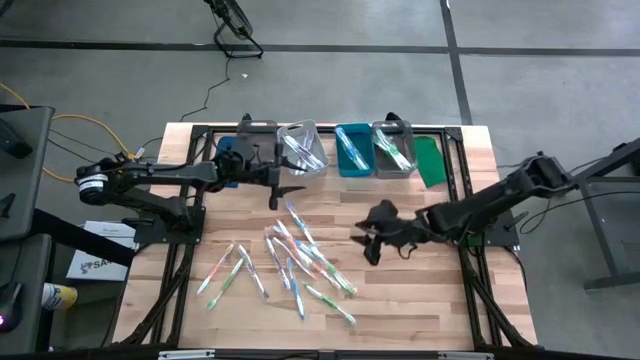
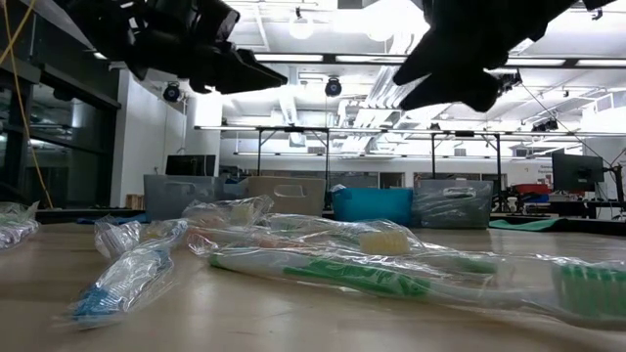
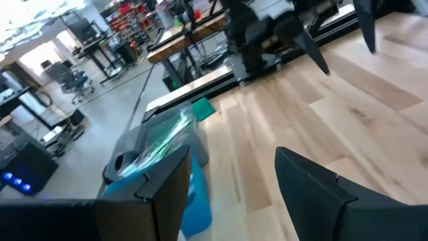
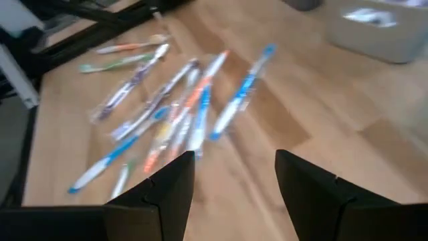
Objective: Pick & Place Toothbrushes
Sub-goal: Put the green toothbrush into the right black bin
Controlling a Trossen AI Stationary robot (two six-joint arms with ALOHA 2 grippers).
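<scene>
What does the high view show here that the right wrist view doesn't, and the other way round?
Only the high view shows both arms whole: the left gripper hangs near the row of bins at the table's far edge, the right gripper beside the pile, and a green sheet lies past the bins. Only the right wrist view looks out between that gripper's own open jaws, with nothing held between them. Both show the loose toothbrushes scattered on the wooden table, and part of a bin.
</scene>
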